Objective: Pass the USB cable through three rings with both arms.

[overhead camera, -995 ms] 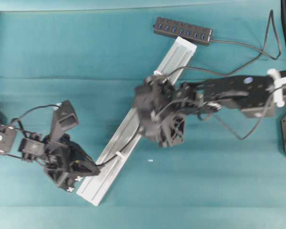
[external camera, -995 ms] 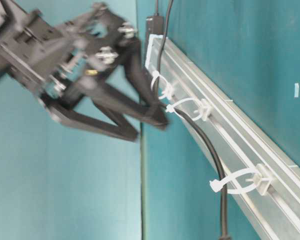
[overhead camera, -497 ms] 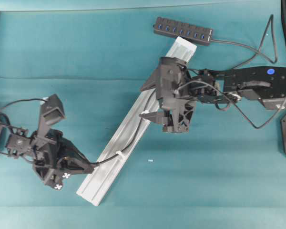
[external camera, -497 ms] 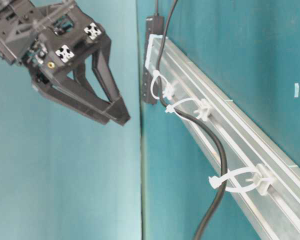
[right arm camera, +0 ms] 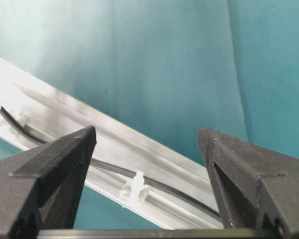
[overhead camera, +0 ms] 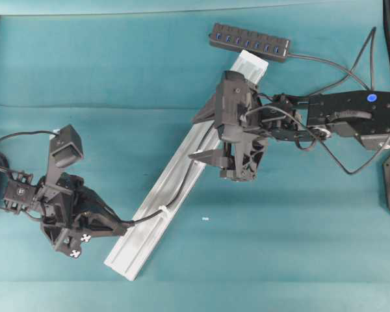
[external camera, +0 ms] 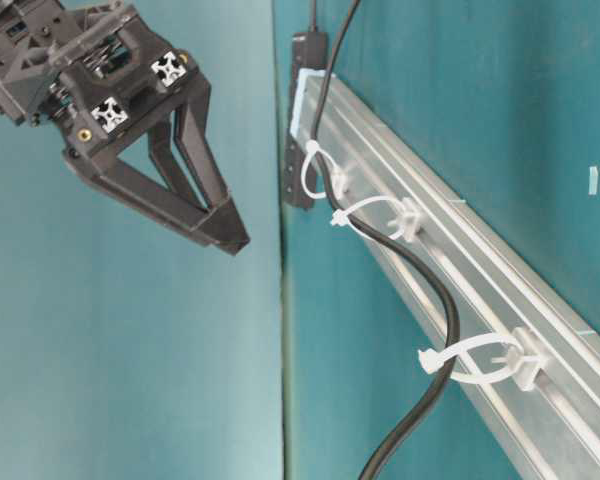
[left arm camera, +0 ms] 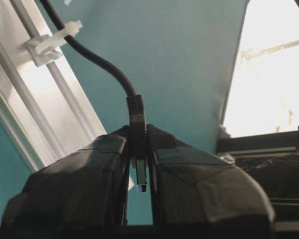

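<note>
The thin black USB cable [external camera: 420, 262] runs along the long silver aluminium rail [overhead camera: 175, 179], and in the table-level view it is threaded through all three whitish translucent plastic ring clips [external camera: 460, 362] spaced down that rail. Its long axis follows the rail's diagonal, from the black multi-port hub [overhead camera: 249, 41] at the top of the overhead view down toward the lower left.

The left gripper [left arm camera: 139, 174] has its two black fingers pinched tight on the cable's small dark plug, just off the lower end of the rail; the cord bends up out of its grip to the nearest clip. So the free end lies on the left arm's side, beyond the last ring.

The right gripper [right arm camera: 147, 149] is spread wide and carries nothing, poised above the middle of the rail with the cable and one clip in sight between its fingertips; the rail runs slantwise across its gap.

My read: threading looks done, and what counts now is the slack. Any further pull goes down-left, along the rail's own line, and the left arm is the one placed for it.
</note>
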Available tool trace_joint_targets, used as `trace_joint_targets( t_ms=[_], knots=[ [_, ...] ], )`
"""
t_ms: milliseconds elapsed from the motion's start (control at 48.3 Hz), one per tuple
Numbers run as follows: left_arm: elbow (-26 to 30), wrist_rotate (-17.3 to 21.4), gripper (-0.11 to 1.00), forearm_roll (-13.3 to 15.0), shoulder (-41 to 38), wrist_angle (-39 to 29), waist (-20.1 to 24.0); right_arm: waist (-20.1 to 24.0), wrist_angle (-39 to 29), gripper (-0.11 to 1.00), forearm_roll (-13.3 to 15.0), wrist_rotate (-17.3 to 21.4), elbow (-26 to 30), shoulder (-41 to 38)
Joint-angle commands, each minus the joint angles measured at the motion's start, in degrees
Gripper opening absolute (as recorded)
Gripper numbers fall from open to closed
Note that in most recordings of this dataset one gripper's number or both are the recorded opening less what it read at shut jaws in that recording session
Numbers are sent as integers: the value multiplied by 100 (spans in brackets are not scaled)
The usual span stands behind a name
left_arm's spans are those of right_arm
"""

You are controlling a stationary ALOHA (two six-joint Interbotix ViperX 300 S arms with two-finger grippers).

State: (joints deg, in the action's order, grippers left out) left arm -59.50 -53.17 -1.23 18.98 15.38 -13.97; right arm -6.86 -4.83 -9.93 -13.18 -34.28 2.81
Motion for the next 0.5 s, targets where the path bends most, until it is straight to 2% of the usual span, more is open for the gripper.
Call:
trace_joint_targets(
  t_ms=[0,477],
  knots=[
    [105,18,10,-26,237,53,-35,35,70,87,-9,105,53,35],
    [193,123,10,-26,185,53,-9,79,79,87,-9,404,62,35]
  ],
)
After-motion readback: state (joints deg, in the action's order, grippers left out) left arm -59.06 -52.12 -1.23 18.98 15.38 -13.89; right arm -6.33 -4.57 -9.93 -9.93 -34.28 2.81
